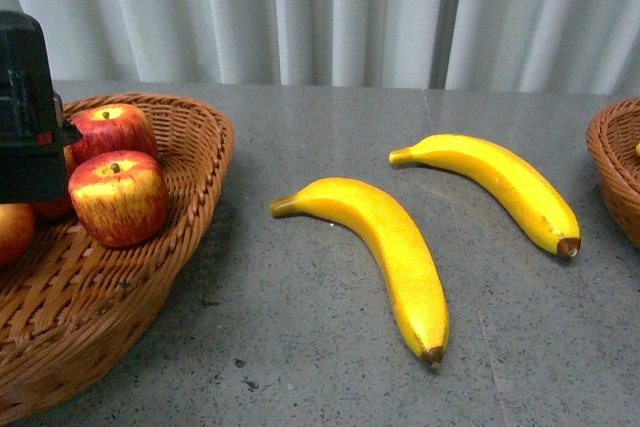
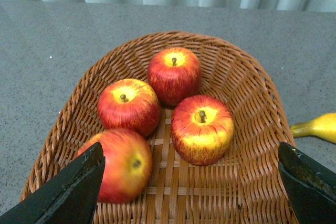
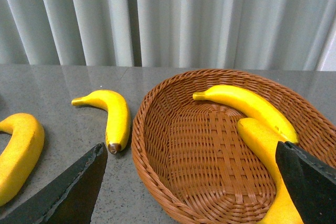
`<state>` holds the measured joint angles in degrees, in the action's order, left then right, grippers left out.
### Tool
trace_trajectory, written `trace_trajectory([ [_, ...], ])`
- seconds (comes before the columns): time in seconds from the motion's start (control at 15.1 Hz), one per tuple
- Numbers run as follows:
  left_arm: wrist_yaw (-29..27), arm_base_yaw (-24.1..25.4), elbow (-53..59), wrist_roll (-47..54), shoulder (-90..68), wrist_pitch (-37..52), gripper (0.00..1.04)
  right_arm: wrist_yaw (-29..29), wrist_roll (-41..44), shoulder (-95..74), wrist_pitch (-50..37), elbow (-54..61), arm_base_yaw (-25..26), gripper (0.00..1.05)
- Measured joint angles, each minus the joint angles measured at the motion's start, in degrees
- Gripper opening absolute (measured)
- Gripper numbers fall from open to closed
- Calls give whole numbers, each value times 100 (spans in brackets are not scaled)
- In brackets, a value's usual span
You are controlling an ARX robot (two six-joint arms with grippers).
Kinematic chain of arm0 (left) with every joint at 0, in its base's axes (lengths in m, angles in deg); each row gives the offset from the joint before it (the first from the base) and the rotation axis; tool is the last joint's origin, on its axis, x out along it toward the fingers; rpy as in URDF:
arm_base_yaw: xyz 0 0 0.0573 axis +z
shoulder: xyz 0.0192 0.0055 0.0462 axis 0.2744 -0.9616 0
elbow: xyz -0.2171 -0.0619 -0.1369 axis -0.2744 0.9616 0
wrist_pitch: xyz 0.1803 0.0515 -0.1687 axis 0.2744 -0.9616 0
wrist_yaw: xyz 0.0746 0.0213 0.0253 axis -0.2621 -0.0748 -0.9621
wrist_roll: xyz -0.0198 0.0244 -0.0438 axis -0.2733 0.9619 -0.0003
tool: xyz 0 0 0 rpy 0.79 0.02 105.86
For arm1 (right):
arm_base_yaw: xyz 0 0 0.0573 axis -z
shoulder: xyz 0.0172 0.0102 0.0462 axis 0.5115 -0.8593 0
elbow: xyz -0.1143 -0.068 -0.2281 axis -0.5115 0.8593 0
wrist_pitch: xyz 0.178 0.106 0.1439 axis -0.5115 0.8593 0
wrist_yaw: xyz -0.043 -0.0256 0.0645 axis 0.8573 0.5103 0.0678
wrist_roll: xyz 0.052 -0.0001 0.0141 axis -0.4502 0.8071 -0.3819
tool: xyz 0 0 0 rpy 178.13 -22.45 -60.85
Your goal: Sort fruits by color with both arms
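Grey speckled table carrying two wicker baskets and two loose bananas.

The left basket sits at the table's left side and the right basket at its right edge, only partly in the front view. Between them, the nearer banana and the farther banana lie flat on the bare surface, roughly parallel and not touching. Their brown tips point toward the robot's right, and the farther one ends near the right basket.
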<state>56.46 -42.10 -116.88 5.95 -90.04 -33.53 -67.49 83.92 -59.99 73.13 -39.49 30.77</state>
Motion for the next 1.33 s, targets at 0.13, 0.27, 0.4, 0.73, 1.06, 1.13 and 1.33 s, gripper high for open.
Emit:
trace_trajectory([
  [0.13, 37, 2, -2, 33, 337, 151, 98, 0, 2, 0, 0, 0, 0, 98],
  [0.27, 46, 33, -28, 153, 691, 103, 98, 0, 2, 0, 0, 0, 0, 98],
  [0.4, 24, 52, -28, 225, 970, 129, 98, 0, 0, 0, 0, 0, 0, 98],
  [0.73, 1488, 890, 1156, 734, 2256, 1113, 67, 0, 2, 0, 4, 0, 0, 98],
  [1.06, 2402, 1696, 2044, 807, 3145, 1123, 7, 0, 0, 0, 0, 0, 0, 98],
  [1.13, 2518, 1821, 2162, 815, 3316, 1095, 2, 0, 0, 0, 2, 0, 0, 98],
  [1.33, 3281, 2533, 2444, 826, 3764, 909, 1, -2, 2, 0, -4, 0, 0, 98],
])
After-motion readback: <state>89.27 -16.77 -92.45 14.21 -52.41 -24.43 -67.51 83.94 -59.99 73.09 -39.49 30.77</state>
